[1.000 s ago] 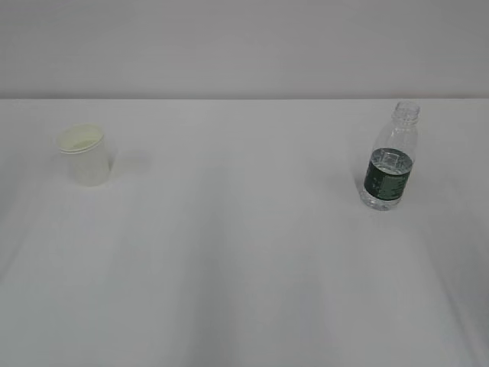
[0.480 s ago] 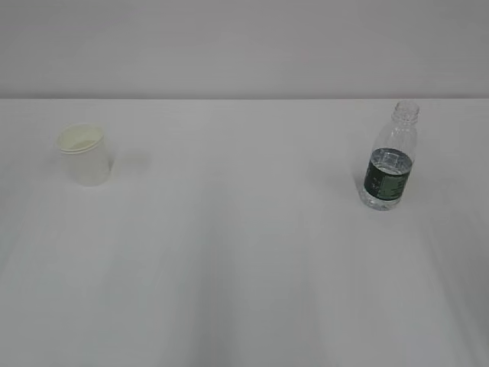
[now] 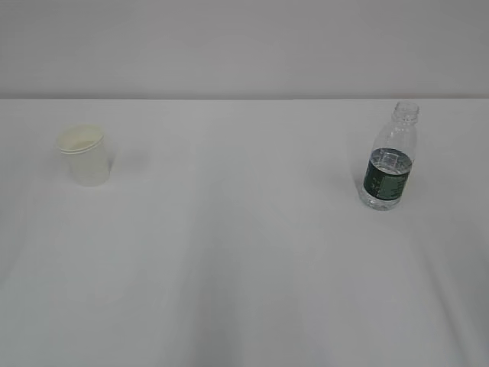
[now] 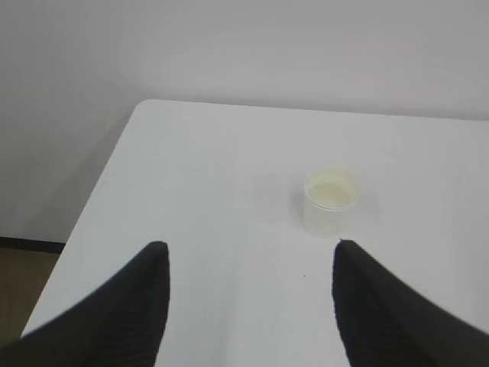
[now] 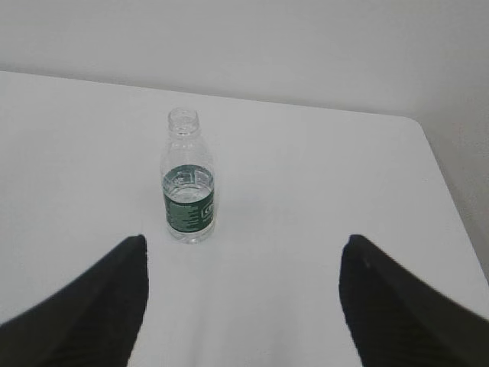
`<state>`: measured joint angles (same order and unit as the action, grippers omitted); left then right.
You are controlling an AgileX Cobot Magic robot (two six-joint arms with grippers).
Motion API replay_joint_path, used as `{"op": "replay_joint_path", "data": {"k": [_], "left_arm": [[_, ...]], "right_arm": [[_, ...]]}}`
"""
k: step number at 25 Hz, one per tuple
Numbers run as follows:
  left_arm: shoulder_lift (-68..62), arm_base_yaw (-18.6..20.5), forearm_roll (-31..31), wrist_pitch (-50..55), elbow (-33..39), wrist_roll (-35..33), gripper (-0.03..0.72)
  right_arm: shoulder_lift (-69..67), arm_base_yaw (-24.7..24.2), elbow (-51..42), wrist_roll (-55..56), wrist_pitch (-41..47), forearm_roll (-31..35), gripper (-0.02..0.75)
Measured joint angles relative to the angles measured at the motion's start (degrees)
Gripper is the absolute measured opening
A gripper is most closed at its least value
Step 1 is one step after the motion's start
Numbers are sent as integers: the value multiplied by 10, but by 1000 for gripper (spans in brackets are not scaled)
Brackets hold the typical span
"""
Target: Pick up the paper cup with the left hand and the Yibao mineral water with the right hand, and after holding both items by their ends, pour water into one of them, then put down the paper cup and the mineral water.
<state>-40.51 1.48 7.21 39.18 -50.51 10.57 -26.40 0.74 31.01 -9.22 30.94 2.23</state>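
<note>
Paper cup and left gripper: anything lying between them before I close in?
Nothing. In the left wrist view the open left gripper looks straight at the paper cup over bare white table.

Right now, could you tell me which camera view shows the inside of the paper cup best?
The left wrist view: it looks down into the paper cup, showing its cream inside beyond the open left end effector. The exterior view shows the cup more from the side, with only part of the inside visible. The right wrist view does not show it.
</note>
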Motion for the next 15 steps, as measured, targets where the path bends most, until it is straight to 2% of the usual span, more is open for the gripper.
{"op": "replay_joint_path", "data": {"k": [7, 15], "left_arm": [[35, 0, -58, 30, 0, -45, 460], [57, 0, -80, 83, 0, -73, 456]], "right_arm": [[39, 0, 3, -26, 42, 36, 590], [81, 0, 3, -27, 96, 42, 590]]}}
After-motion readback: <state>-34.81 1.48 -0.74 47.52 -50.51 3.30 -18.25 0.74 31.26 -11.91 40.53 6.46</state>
